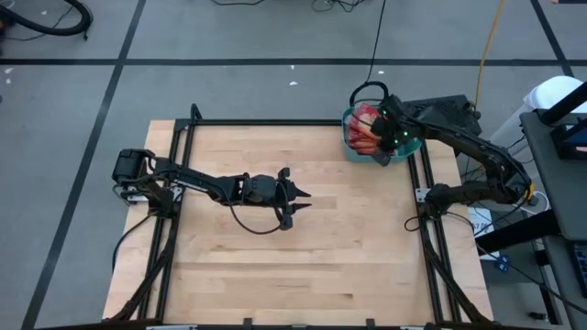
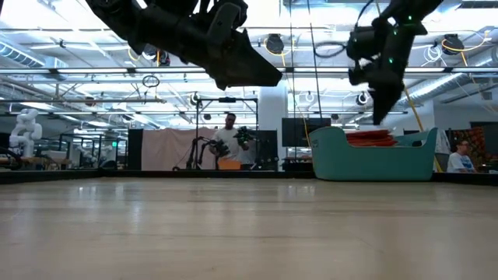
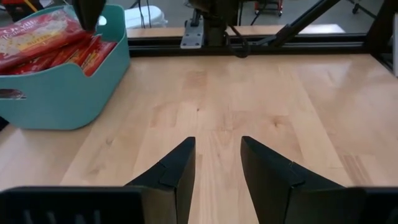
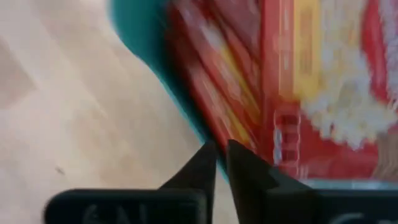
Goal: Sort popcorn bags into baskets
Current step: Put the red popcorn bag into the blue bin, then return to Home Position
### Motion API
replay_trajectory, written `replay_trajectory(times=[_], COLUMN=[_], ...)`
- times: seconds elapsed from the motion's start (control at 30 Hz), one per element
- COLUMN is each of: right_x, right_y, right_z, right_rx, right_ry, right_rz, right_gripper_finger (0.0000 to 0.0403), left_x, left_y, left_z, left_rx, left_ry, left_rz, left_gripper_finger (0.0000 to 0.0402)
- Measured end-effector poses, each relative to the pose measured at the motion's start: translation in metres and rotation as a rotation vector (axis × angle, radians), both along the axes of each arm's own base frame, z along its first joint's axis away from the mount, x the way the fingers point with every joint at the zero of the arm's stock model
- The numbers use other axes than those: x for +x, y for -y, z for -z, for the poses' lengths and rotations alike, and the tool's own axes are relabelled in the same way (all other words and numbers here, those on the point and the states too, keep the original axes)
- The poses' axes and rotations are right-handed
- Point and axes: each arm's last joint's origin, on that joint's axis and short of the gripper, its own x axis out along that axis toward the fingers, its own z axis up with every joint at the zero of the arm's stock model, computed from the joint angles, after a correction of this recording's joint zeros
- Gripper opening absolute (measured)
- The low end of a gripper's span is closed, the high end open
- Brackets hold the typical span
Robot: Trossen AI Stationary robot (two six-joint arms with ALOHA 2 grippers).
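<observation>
Several red popcorn bags (image 1: 366, 126) lie piled in the teal-blue basket (image 1: 351, 139) at the table's far right corner. The pile also shows in the low view (image 2: 370, 138) and in the left wrist view (image 3: 43, 37). My right gripper (image 1: 380, 147) hangs over the basket's near part, pointing down, fingers shut (image 4: 221, 158) and empty, just above the bags (image 4: 323, 93). My left gripper (image 1: 301, 200) is open and empty above the middle of the table (image 3: 217, 146), pointing toward the right edge.
The basket (image 2: 373, 159) stands against the frame rail at the far right (image 3: 62, 93). Black frame rails run along the table's left, right and far edges. Bare wooden tabletop lies in front of my left gripper. A person stands in the room far behind the table.
</observation>
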Motion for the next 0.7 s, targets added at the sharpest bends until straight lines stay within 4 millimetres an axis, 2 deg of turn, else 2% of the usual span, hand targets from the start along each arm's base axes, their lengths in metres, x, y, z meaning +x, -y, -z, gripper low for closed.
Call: replay_trajectory(times=[0.1,0.2,0.37,0.53,0.7], right_x=[-0.005,-0.007,-0.007,-0.005,-0.007], right_y=[0.000,0.002,0.009,0.012,0.015], right_z=[0.012,0.016,0.014,0.012,0.009], right_rx=[-0.023,-0.106,-0.232,-0.267,-0.371], right_ry=[-0.080,-0.156,-0.201,-0.185,-0.264], right_rz=[0.028,0.072,0.124,0.113,0.174], right_gripper_finger=[0.0018,0.0006,0.0001,0.0001,0.0000], left_x=[0.001,0.001,0.002,0.002,0.002], left_y=[0.000,0.000,-0.002,-0.003,-0.003], left_z=[-0.002,-0.003,-0.005,-0.006,-0.006], left_rx=[-0.004,-0.001,0.001,0.004,0.010], left_ry=[0.022,0.034,0.055,0.065,0.066], left_rz=[-0.001,0.000,-0.004,-0.009,-0.007], left_gripper_finger=[0.0131,0.0131,0.0131,0.0131,0.0131])
